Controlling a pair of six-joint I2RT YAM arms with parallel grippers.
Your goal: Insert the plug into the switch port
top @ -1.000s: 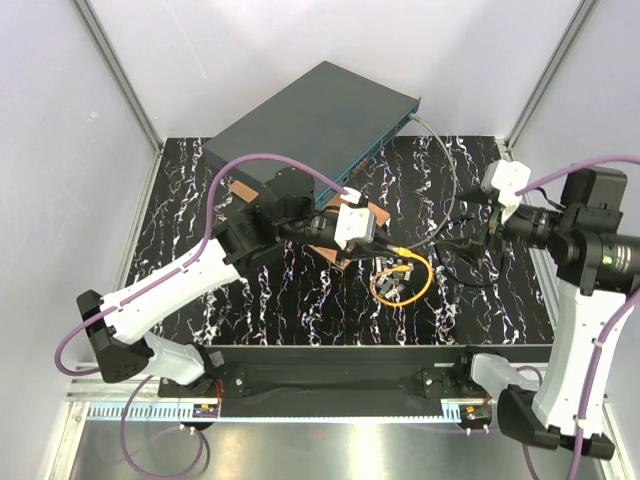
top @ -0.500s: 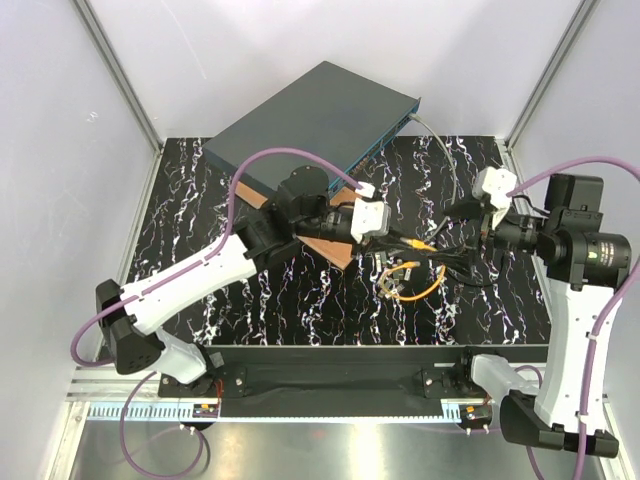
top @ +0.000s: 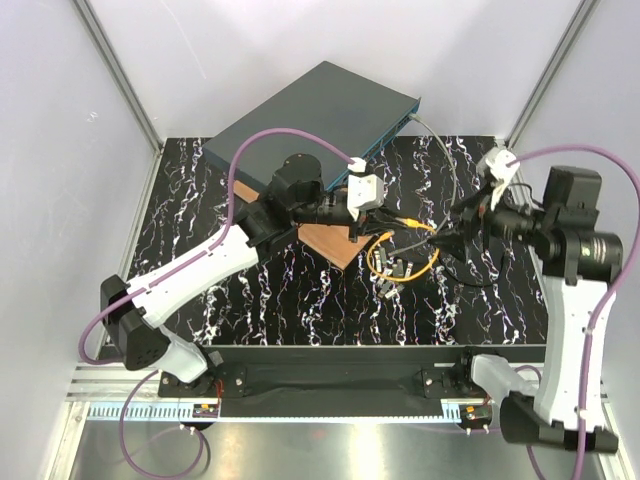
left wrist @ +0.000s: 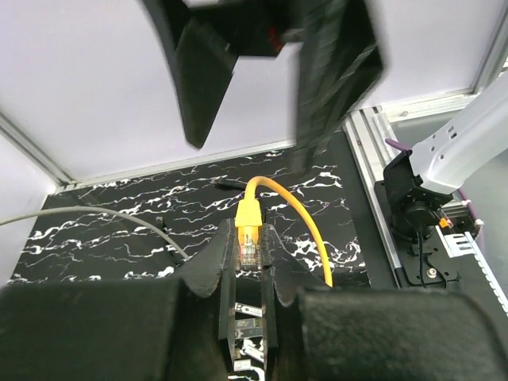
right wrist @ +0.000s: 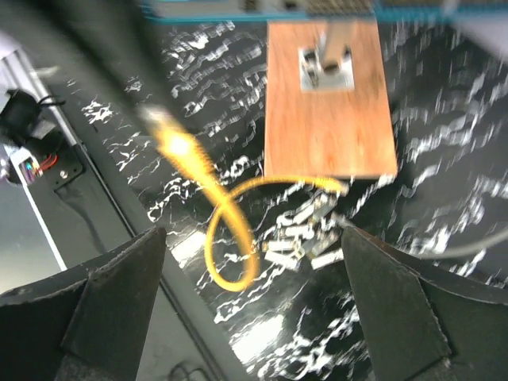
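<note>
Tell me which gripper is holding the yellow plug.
The left gripper: its fingers pinch the small yellow plug ending the orange cable. The right gripper gapes wide, empty.

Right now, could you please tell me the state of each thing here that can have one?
left gripper: shut on the plug.
right gripper: open, holding nothing.
plug: clamped in the left gripper, not inserted.
orange cable: attached to the plug, curving down to the table.
switch port: plug not in it.
grey modules: lying loose on the table.
</note>
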